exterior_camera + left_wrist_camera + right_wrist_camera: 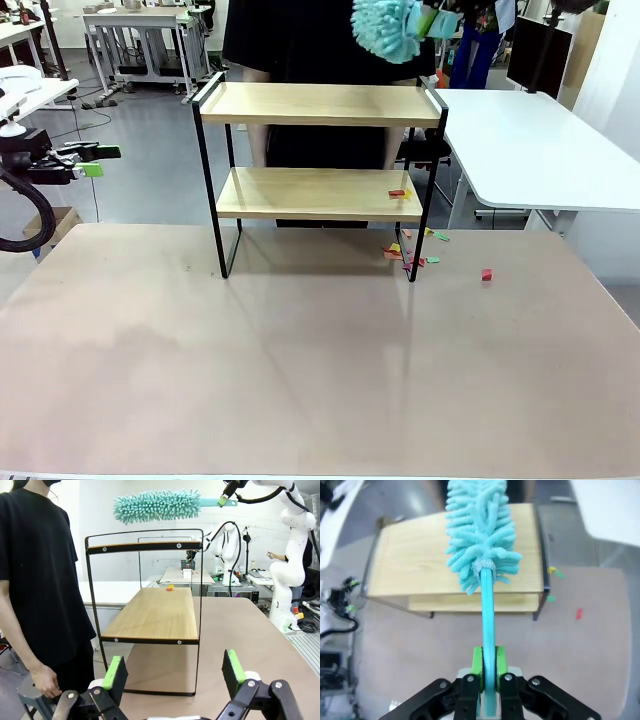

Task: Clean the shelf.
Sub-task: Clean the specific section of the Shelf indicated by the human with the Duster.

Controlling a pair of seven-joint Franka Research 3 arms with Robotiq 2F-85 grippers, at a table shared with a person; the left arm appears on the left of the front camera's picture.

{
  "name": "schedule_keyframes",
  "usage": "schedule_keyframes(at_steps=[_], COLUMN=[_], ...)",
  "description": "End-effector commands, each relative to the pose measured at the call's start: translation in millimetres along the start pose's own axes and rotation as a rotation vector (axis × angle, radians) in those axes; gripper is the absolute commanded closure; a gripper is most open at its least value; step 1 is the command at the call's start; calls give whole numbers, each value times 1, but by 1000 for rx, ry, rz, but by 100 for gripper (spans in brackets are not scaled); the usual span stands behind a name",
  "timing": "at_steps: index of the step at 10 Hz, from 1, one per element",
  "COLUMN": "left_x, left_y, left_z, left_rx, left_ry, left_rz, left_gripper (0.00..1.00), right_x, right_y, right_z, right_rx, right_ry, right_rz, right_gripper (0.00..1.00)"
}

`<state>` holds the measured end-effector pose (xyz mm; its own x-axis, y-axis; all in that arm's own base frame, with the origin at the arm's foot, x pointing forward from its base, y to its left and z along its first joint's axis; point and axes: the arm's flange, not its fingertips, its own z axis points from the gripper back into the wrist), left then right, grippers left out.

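1. Two light wooden boards in a thin black frame make up the shelf (318,105), which stands upright on the far middle part of the brown table (300,380), close to its far edge.
2. The right gripper (489,662) is clamped on the turquoise handle of a fluffy duster (479,525), with the handle pinched between its green pads.
3. The duster's head hangs in the air above the right end of the top board. From the left wrist view a clear gap shows between it and the board.
4. The left gripper (175,672) has its jaws wide apart and holds nothing. It hovers off the table's left side, well apart from the shelf, and looks along the shelf from its end.
5. A small red-and-orange scrap (398,193) lies on the lower board near its right end. The top board looks bare.
6. More coloured scraps (410,258) lie scattered on the table around the shelf's right legs, and a single red piece (486,274) lies a little farther right.
7. A person in a black shirt (300,40) stands just behind the shelf at the far side of the table, one hand (45,680) hanging low.
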<state>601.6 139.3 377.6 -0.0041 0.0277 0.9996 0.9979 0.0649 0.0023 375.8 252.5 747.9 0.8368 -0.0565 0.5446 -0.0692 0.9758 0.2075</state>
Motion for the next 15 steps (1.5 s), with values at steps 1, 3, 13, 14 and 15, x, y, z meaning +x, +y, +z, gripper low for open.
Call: schedule_keyframes(at_steps=[1, 3, 13, 14, 15], left_x=[1, 1, 1, 1, 1], left_y=[-3, -3, -3, -3, -3], left_z=[0, 0, 0, 0, 0], left_rx=[1, 1, 1, 1, 1], left_ry=[7, 7, 7, 7, 7], left_rz=[-12, -12, -12, -12, -12], left_gripper=[0, 0, 0, 0, 0], right_x=[-20, -33, -131, -134, -140], right_y=[-22, -23, -116, -130, -154], right_z=[6, 13, -26, -31, -38], right_rx=[215, 358, 182, 185, 160], right_ry=[90, 205, 523, 550, 588], right_rz=[162, 331, 882, 882, 883], right_gripper=[87, 87, 87, 87, 87])
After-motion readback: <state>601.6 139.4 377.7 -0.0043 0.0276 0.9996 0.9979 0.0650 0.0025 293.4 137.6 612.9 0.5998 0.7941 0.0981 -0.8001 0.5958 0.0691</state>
